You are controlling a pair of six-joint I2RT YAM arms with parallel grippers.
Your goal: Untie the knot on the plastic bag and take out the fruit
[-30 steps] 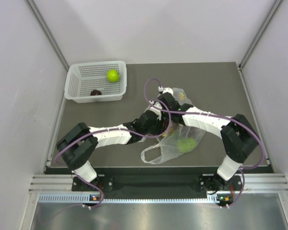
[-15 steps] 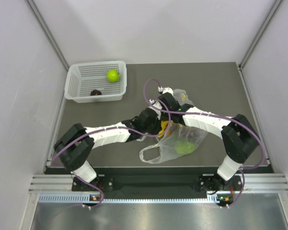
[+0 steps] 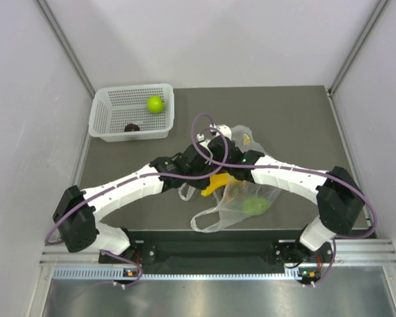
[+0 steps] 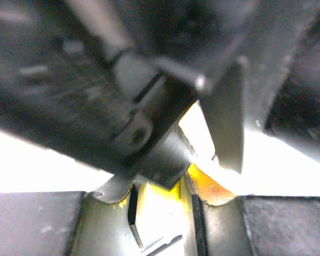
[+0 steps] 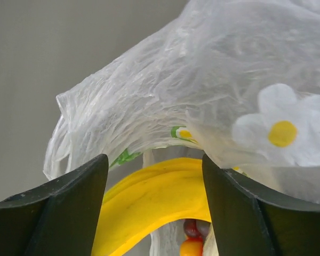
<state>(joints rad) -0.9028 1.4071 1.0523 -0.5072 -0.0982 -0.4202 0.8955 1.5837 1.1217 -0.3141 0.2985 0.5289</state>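
My left end effector (image 4: 160,226) is clamped on one smooth, curved yellow banana (image 5: 149,200) that sticks out of the thin, crinkly clear plastic bag (image 5: 202,90) printed with white-and-yellow flowers. My right end effector (image 5: 154,170) has its two dark fingers spread wide, framing that banana. Below the banana sit two small glossy round fruits (image 5: 191,246), one orange and one darker red. The bag slumps mid-desk (image 3: 297,125) with one round green apple (image 3: 254,204) inside and one handle loop (image 3: 208,221) lying loose. The white perforated basket (image 3: 100,115) holds one green fruit (image 3: 156,104) and one dark grape bunch (image 3: 131,127).
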